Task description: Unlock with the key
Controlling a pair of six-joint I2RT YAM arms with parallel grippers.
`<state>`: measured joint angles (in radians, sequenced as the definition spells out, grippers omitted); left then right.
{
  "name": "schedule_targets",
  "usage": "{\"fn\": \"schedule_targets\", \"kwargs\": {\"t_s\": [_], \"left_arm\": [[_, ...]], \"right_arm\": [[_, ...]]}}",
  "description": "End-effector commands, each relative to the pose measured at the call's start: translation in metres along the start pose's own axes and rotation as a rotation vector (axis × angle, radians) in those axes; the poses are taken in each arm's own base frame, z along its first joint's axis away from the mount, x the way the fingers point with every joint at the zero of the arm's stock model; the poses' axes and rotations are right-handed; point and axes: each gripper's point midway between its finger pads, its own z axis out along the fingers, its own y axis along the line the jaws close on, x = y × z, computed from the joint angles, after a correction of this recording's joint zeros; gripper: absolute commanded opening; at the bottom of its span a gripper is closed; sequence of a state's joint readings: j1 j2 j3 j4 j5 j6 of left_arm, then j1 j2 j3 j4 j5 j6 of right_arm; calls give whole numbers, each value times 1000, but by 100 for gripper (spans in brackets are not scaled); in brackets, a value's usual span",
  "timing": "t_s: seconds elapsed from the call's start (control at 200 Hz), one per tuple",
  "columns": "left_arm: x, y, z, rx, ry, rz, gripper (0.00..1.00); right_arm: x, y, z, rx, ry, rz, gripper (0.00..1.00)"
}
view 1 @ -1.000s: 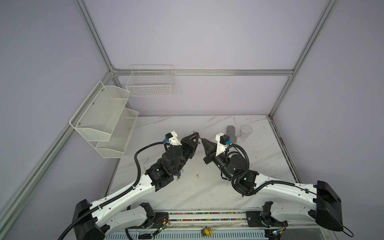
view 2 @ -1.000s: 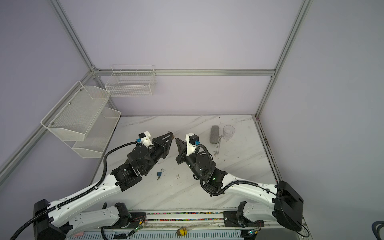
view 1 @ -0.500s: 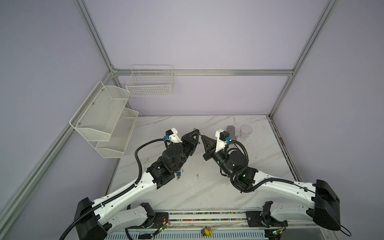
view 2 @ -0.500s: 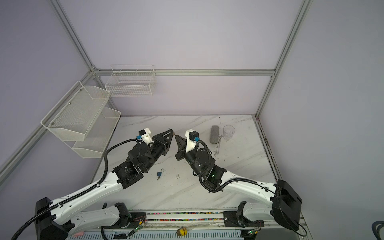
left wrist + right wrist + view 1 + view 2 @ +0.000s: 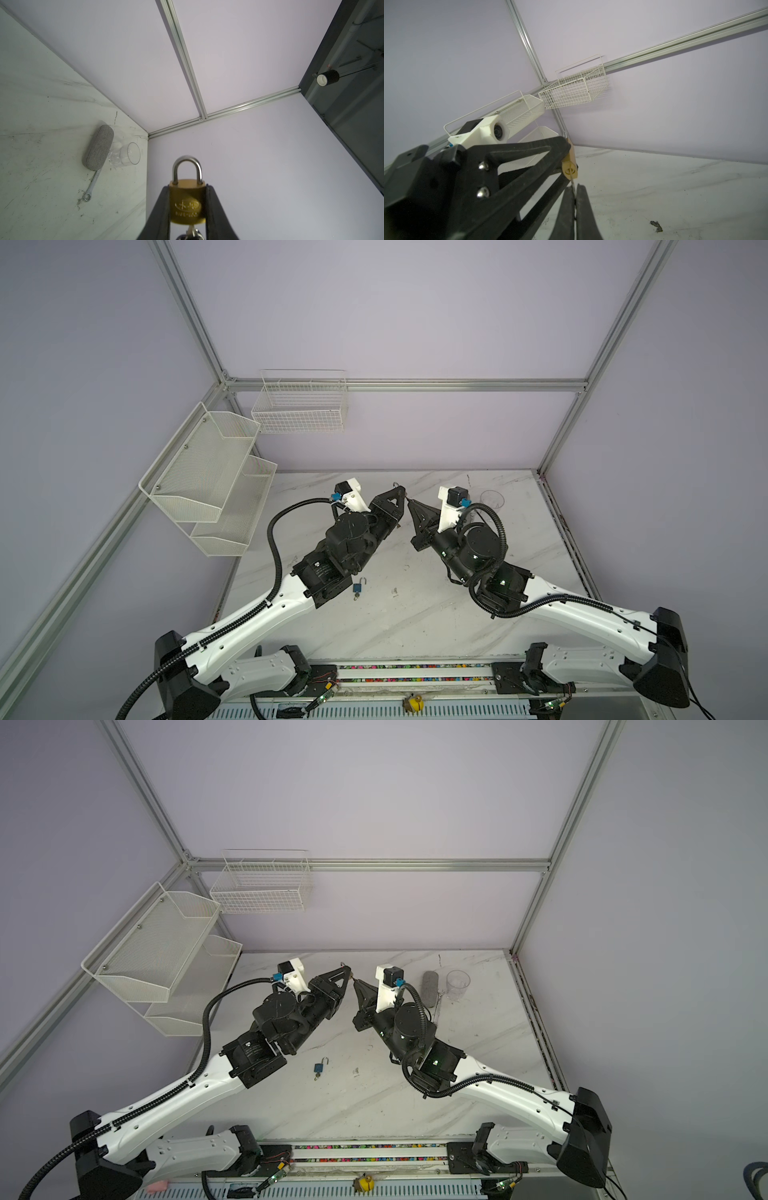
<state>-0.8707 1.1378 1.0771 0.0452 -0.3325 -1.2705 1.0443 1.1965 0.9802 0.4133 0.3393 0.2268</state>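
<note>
The key was almost wholly hidden. Only a thin sliver of blade showed between the padlock's keyhole and the right gripper, whose fingers were pressed together on it. How deep the blade sat could not be told. In the left wrist view a bit of metal showed under the padlock, cut off by the frame edge.

The brass padlock was clamped across its body by the left gripper and held in the air above the tabletop. Its shackle pointed away from the wrist, with both legs seated in the body. In both top views the padlock was too small to make out. Only a loop of shackle showed past the left gripper's tip, which met the right gripper's tip point to point.

A blue lock lay on the tabletop beside the left arm, well apart from both grippers. Whether its shackle was open could not be told.

Near the far right corner a grey case lay flat. A clear glass stood upright just beside it, and a wrench lay with one end at the case. In a top view the right arm hid the case, and its cable crossed the glass.

A wire basket hung on the rear wall and a two-tier mesh shelf on the left wall. The wall showed through the wires and mesh of both.
</note>
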Motion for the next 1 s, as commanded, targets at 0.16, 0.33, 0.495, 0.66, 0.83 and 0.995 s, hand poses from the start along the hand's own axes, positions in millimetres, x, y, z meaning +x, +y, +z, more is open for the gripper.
{"fn": "schedule_targets", "kwargs": {"t_s": [0.16,0.33,0.495,0.66,0.83,0.995], "left_arm": [[77,35,-13,-112,339,170,0],[69,53,-16,-188,303,220,0],[60,63,-19,-234,262,256,0],[54,74,-21,-283,236,289,0],[51,83,-22,-330,215,321,0],[49,95,-20,-384,199,354,0]], "right_arm": [[-42,36,-15,-213,-62,98,0],[-54,32,-20,-182,-73,125,0],[-58,33,-25,-197,-70,150,0],[-64,33,-27,-186,-70,160,0],[-63,24,-22,-123,-66,166,0],[-66,23,-21,-119,-87,162,0]]}}
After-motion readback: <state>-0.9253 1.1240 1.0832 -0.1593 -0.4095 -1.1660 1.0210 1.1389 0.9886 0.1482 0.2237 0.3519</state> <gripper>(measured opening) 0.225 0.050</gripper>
